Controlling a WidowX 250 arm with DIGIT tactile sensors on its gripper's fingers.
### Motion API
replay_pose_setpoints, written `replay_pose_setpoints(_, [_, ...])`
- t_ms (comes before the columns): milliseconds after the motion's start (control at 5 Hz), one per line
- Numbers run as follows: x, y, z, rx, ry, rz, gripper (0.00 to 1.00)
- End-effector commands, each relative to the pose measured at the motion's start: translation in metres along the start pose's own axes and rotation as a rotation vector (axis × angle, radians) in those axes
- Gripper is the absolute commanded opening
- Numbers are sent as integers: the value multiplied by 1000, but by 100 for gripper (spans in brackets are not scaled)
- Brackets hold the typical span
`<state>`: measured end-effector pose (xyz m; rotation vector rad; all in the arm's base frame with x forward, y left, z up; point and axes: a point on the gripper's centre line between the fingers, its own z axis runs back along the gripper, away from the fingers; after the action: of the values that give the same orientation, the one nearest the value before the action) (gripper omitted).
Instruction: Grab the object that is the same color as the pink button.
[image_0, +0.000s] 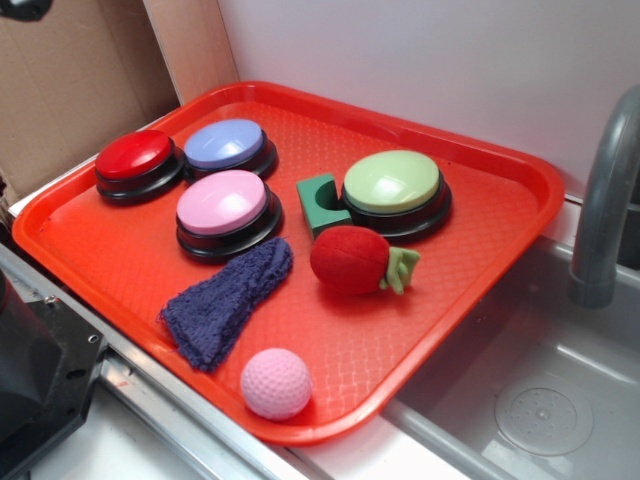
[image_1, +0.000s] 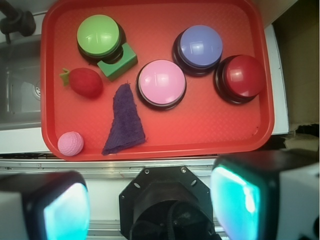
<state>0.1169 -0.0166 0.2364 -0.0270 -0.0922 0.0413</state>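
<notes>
End effector (image_1: 152, 207): seen in wrist view only, hanging above the bench edge, clear of the red tray (image_1: 220, 135). Both pads (image_1: 67, 212) spread wide apart, nothing between them, so released. Camera looks straight down; arm itself not identifiable in exterior view.

Positions ref. pink button (image_0: 222, 203), wrist view orientation:
- Pink ball (image_0: 276, 383): dimpled, same pale pink as button dome. Sits near tray's corner, well apart from button, down-left of it. Untouched.
- Purple cloth (image_0: 222, 300): just beside button, lower left, between button and ball.
- Red plush strawberry (image_0: 350, 260): left of button, near.
- Green block (image_0: 321, 201): upper left, touching green button (image_0: 392, 182).
- Lavender-blue button (image_0: 224, 145): upper right, just beside.
- Red button (image_0: 134, 156): further right.

Sink (image_0: 540, 400) adjoins tray on strawberry side.
</notes>
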Motion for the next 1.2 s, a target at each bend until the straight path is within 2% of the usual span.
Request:
replay_pose_setpoints(0, [0,0,0,0,0,0,100])
replay_pose_setpoints(200, [12,-13,-27,-44,-9,73,100])
replay_pose_setpoints(600, [33,-48,-92,-48,82,136,100])
replay_pose_setpoints(1000, [34,-88,-144,-114,151,36,100])
